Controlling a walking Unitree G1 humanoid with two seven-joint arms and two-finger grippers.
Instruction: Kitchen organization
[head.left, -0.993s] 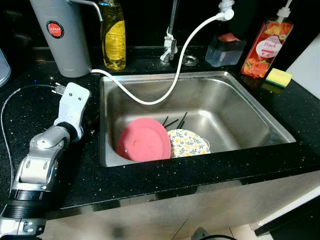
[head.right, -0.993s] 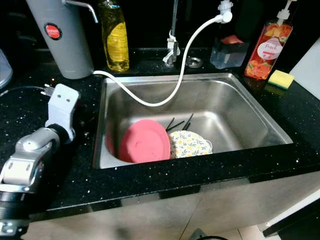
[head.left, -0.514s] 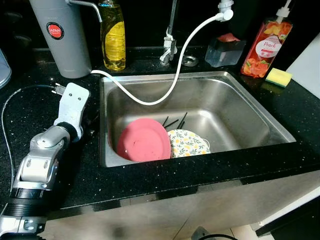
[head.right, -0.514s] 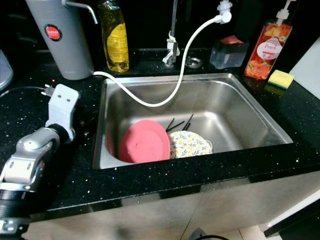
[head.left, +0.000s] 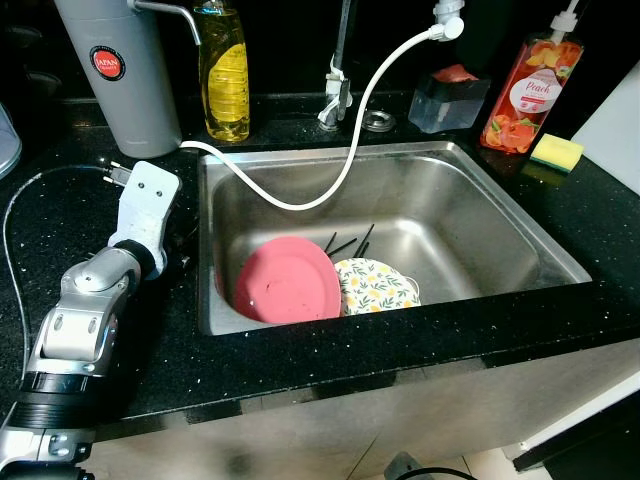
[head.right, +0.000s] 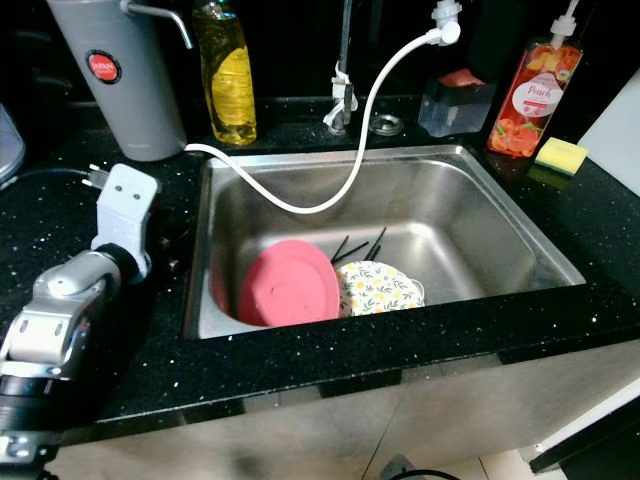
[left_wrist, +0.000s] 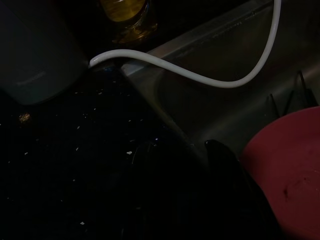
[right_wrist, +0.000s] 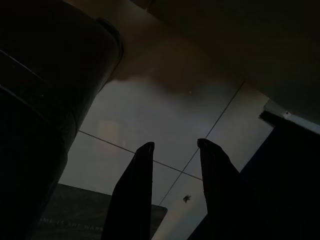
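- Judging progress, you had barely begun: round pink plate (head.left: 290, 281) and floral plate (head.left: 376, 285) lay in the steel sink (head.left: 480, 215), at 6 o'clock.
- Your left gripper (left_wrist: 192, 165), fingers apart and empty, hovered over the black counter (head.left: 60, 215) at the sink's 9 o'clock.
- Your right gripper (right_wrist: 172, 160) hung idle, fingers apart.

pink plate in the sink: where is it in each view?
Left eye view: round pink plate at the steel sink's front-left, beside the floral plate.
Right eye view: same spot.
Left wrist view: red edge beyond the left gripper.
Right wrist view: floor tiles.
Shared landmark: white hose.
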